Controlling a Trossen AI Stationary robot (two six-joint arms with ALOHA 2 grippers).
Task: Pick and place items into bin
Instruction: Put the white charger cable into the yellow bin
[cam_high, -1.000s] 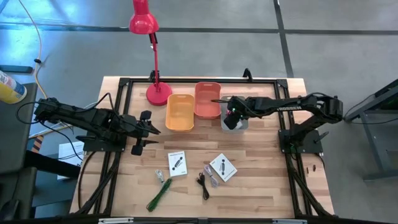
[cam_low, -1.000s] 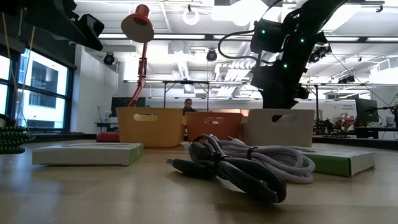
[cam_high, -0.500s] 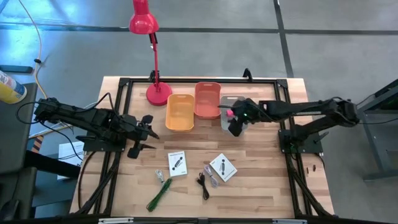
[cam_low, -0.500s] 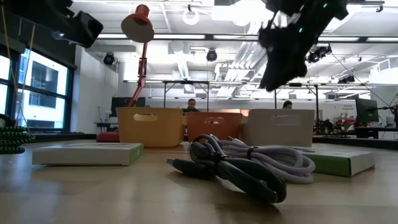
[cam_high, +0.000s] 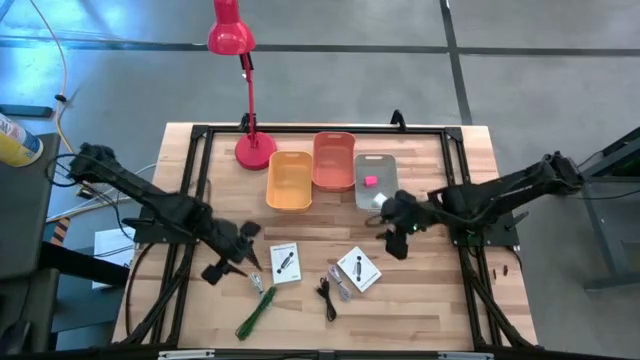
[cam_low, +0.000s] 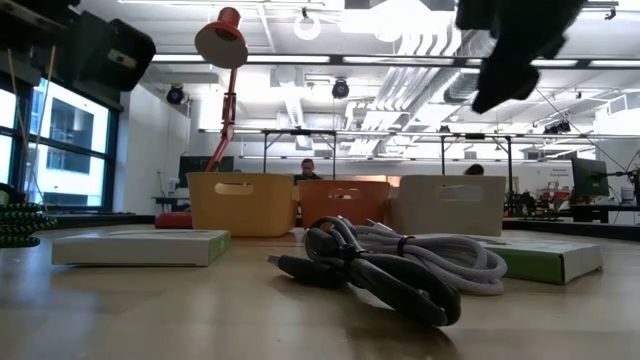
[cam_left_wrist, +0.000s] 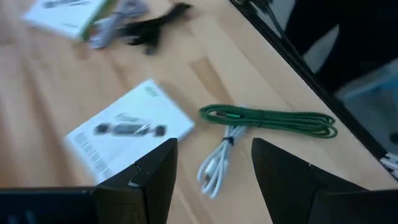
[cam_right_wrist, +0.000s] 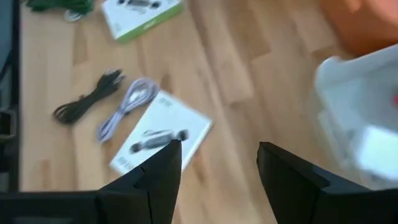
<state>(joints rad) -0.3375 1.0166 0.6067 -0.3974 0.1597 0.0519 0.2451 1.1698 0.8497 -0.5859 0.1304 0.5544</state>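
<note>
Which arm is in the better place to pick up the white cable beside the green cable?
The left arm, probably. Its open hand hangs almost directly over the white cable beside the green cable. The right hand, also open, is across the table near the grey bin.

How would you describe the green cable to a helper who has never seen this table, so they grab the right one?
Start at the front edge of the wooden table, on the left arm's side, just ahead of the open left gripper. There lies a bundled green braided cable, folded long and thin, beside a small white cable. The black cable and pale lilac cable sit further right; only this one is green.
</note>
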